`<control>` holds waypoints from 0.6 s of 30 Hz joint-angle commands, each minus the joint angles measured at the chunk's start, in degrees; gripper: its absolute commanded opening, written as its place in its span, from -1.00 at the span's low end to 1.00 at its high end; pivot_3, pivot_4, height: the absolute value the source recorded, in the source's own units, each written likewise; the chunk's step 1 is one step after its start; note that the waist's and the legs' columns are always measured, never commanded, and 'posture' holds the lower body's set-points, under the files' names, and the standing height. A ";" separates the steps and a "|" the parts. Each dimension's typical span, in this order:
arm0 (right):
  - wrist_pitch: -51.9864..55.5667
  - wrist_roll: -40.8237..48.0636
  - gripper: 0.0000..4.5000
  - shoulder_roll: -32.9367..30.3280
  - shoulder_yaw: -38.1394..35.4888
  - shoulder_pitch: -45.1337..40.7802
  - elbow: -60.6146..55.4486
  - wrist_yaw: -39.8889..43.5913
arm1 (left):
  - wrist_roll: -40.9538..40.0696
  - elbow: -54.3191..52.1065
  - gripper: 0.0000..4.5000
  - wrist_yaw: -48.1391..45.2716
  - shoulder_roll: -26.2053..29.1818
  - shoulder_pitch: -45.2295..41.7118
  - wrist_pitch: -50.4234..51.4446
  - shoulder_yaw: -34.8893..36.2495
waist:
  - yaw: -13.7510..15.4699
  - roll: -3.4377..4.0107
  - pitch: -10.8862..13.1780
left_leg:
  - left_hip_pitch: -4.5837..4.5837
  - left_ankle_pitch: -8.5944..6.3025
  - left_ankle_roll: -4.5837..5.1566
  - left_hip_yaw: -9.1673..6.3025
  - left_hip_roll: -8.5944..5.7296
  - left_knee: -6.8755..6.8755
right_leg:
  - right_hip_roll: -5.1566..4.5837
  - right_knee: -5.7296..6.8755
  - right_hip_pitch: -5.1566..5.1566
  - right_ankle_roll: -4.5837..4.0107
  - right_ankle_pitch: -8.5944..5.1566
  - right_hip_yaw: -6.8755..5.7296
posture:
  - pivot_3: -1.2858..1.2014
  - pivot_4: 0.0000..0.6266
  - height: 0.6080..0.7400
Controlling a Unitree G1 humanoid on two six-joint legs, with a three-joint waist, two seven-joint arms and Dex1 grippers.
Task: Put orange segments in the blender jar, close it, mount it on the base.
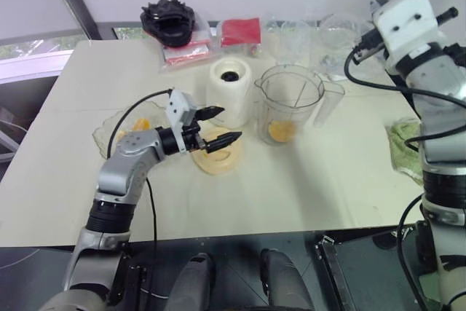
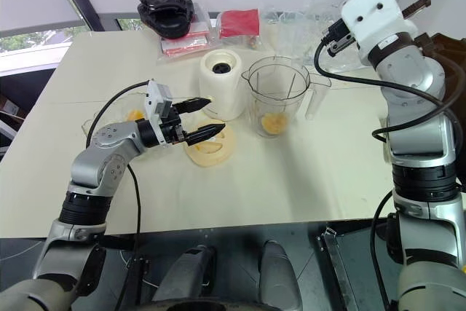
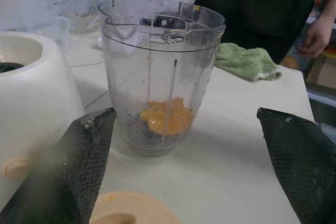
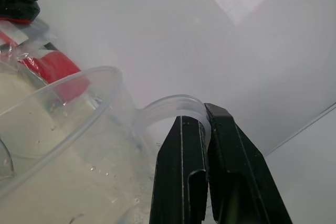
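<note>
Left gripper (image 1: 217,125) hung open over lid (image 1: 218,152) | right gripper (image 4: 206,129) pinched a clear cup's handle (image 4: 173,106); risk: slipping, striking blender jar (image 1: 289,103) holding orange segments (image 1: 281,130)

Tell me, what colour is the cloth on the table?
Light green. The cloth shows best in the left wrist view, lying behind the jar.

head pair: down over table (image 1: 306,187) | wrists: close, level
</note>
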 commanded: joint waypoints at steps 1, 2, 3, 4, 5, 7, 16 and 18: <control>1.30 0.65 -0.99 1.12 -3.80 -0.68 -2.61 -1.45 | -1.16 -2.45 1.00 -0.17 0.04 -0.41 -0.63 0.24 | -0.02 0.00 0.00 | 0.00 0.00 0.00 0.00 0.00 0.00 | 0.00 0.00 0.00 0.00 0.00 0.00 | 0.03 -0.52 1.00; 2.45 1.29 -0.99 1.88 -4.63 -0.61 -2.81 -1.86 | -1.14 -2.46 1.00 -0.15 0.01 -0.42 -0.61 0.19 | -0.02 0.00 0.00 | 0.00 0.00 0.00 0.00 0.00 0.00 | 0.00 0.00 0.00 0.00 0.00 0.00 | 0.03 -0.52 1.00; 3.53 1.75 -0.99 2.62 -5.33 -0.64 -2.98 -2.17 | -1.13 -2.37 1.00 -0.18 0.02 -0.51 -0.60 0.18 | 0.01 0.00 0.00 | 0.00 0.00 0.00 0.00 0.00 0.00 | 0.00 0.01 0.00 0.00 0.00 0.00 | 0.03 -0.52 1.00; 4.97 2.46 -0.99 3.66 -6.43 -0.59 -3.34 -2.66 | -1.12 -2.32 1.00 -0.19 0.02 -0.57 -0.56 0.14 | 0.02 -0.01 0.00 | 0.00 0.00 0.00 0.00 0.00 0.01 | 0.00 0.01 0.00 0.00 0.00 0.00 | 0.03 -0.52 1.00; 6.36 3.16 -0.99 4.59 -7.42 -0.56 -3.76 -3.16 | -1.12 -2.28 1.00 -0.22 0.03 -0.62 -0.52 0.11 | 0.04 -0.01 -0.01 | 0.00 0.00 0.00 -0.01 0.00 0.01 | 0.00 0.02 0.00 -0.01 0.01 0.00 | 0.03 -0.52 1.00; 9.87 5.10 -0.99 6.99 -10.26 -0.63 -4.89 -4.60 | -1.13 -2.34 1.00 -0.25 0.03 -0.63 -0.40 0.00 | 0.07 -0.01 -0.01 | 0.00 0.00 0.00 -0.01 0.00 0.01 | 0.00 0.03 0.00 -0.01 0.01 0.00 | 0.03 -0.52 1.00; 25.93 16.86 -0.99 18.72 -29.92 -4.35 -9.29 -15.81 | -1.09 -1.73 1.00 -1.25 0.39 -1.10 -0.03 -0.18 | 0.09 0.00 -0.01 | 0.00 0.00 0.00 -0.05 -0.01 0.01 | 0.00 0.09 -0.01 -0.02 0.02 0.00 | 0.03 -0.52 1.00; 27.28 19.00 -0.99 20.17 -33.79 -4.10 -9.72 -17.97 | -1.06 -1.55 1.00 -1.45 0.44 -1.27 0.02 -0.17 | 0.09 0.00 -0.01 | 0.01 0.00 0.00 -0.05 -0.01 0.00 | 0.00 0.10 -0.01 -0.02 0.02 0.00 | 0.03 -0.52 1.00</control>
